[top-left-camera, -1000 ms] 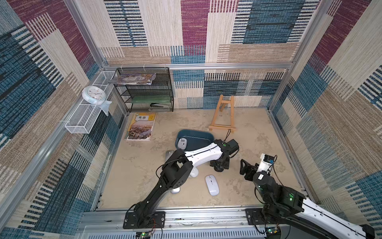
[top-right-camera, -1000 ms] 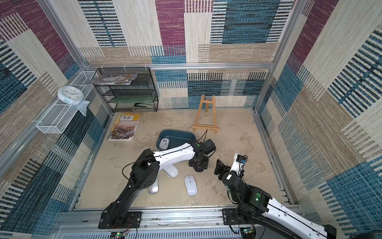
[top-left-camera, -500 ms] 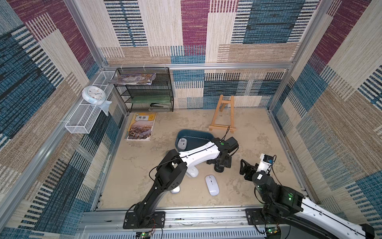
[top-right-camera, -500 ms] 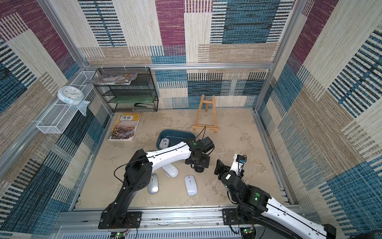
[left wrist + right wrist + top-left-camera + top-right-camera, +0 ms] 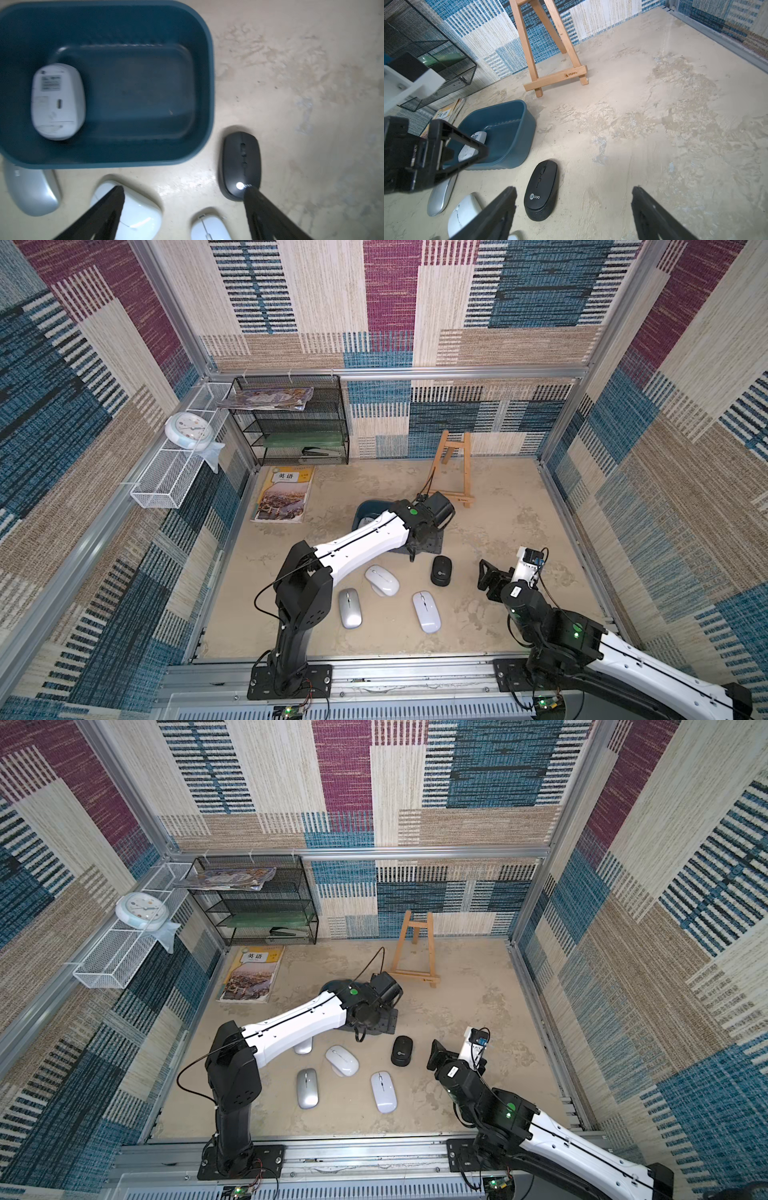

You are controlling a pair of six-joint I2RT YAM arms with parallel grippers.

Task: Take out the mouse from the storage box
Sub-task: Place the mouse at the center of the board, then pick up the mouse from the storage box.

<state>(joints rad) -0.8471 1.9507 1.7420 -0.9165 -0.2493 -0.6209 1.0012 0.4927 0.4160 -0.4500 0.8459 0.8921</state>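
The left gripper [image 5: 184,190] hovered open and empty just outside the blue storage box [image 5: 207,87]. A white mouse [image 5: 58,101] lay upside down inside the box, toward the end farther from that gripper. A black mouse [image 5: 241,164] lay on the table beside the box, near one fingertip. The right gripper [image 5: 574,190] was open too.

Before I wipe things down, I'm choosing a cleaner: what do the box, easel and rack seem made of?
Box: moulded plastic, matte teal; rounded corners, seamless walls.
Easel: bare pale wood; grain shows, finish unclear.
Rack: black wire mesh, likely coated metal; see-through weave.
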